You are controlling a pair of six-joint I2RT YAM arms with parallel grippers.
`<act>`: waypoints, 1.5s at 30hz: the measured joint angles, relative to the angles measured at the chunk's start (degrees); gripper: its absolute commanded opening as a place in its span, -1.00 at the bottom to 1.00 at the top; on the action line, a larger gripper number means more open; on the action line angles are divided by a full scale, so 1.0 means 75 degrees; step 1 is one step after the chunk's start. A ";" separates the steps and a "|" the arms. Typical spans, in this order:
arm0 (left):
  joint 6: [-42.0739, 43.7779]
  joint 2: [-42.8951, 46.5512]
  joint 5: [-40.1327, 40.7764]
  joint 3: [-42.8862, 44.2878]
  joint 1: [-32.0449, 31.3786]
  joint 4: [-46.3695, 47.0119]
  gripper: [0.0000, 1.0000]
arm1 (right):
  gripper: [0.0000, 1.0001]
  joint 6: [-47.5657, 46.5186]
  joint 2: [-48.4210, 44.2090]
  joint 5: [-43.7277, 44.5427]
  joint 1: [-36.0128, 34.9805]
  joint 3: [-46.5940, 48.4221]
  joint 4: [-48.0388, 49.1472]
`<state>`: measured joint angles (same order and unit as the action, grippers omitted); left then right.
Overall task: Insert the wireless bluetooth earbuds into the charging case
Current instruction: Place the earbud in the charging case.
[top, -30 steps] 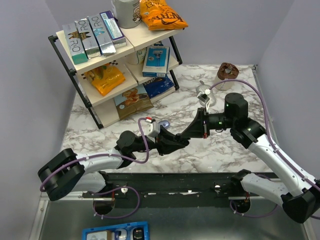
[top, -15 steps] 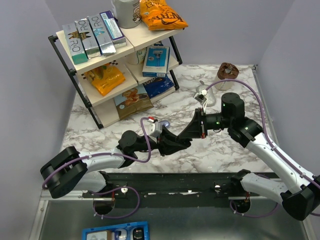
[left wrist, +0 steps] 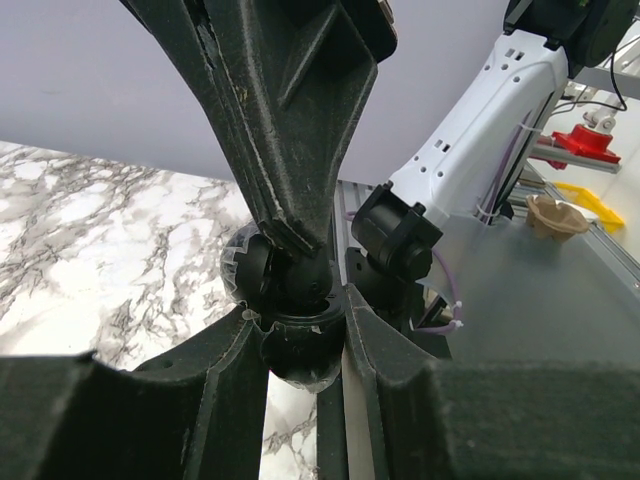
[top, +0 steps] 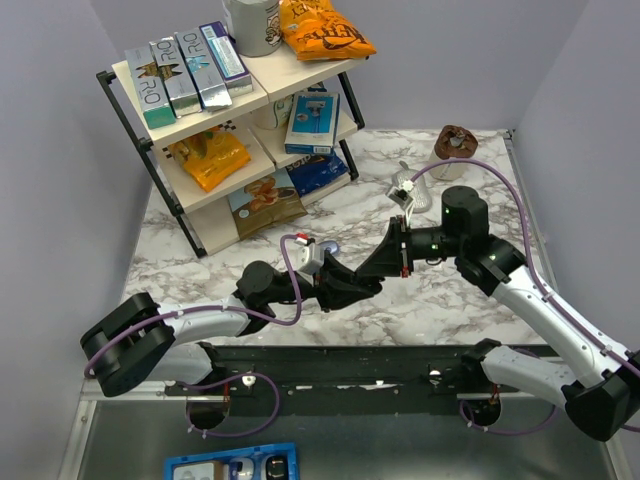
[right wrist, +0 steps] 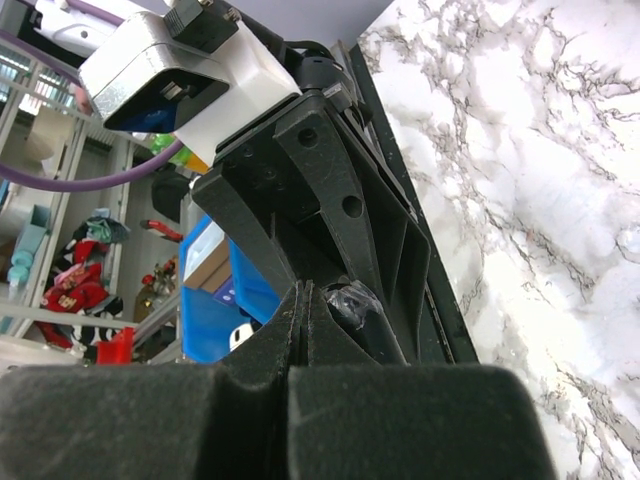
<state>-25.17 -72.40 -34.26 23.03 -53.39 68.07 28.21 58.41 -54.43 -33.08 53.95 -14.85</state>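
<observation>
The charging case (left wrist: 293, 335) is a small rounded black shell with a scrap of clear film on it. My left gripper (left wrist: 298, 322) is shut on it, one finger on each side, held above the marble near the table's front edge (top: 366, 283). My right gripper (right wrist: 303, 296) is shut, its two fingers pressed flat together. Its tips (left wrist: 290, 215) meet the case from the side. In the right wrist view the case (right wrist: 368, 318) shows just right of those tips. The earbuds are hidden where the fingertips meet the case.
A three-tier shelf rack (top: 160, 190) with boxes and snack bags fills the back left. A brown object (top: 457, 142) sits at the back right corner. A small blue and white item (top: 331, 247) lies on the marble behind the grippers. A blue bin (top: 232, 466) is below the table.
The right arm has shifted a little to the left, toward the left gripper, bringing its tips against the case. Over the last half second both arms have held still.
</observation>
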 measured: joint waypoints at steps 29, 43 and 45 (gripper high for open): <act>0.0041 0.0055 0.0332 0.0000 -0.0055 -0.0064 -1.00 | -0.89 -0.0312 -0.0117 0.0551 -0.0219 0.0000 -0.0210; 0.0044 0.0108 0.0428 0.0000 -0.0085 -0.0102 -1.00 | -0.55 -0.0321 -0.0201 0.0766 -0.0251 0.0000 -0.0271; 0.0047 0.0137 0.0452 0.0000 -0.0085 -0.0125 -1.00 | -0.54 -0.0326 -0.0230 0.0799 -0.0262 0.0000 -0.0283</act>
<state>-24.82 -71.37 -30.87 23.03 -54.02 67.13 25.76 56.69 -48.45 -35.05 53.95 -16.97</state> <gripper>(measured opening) 0.375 0.216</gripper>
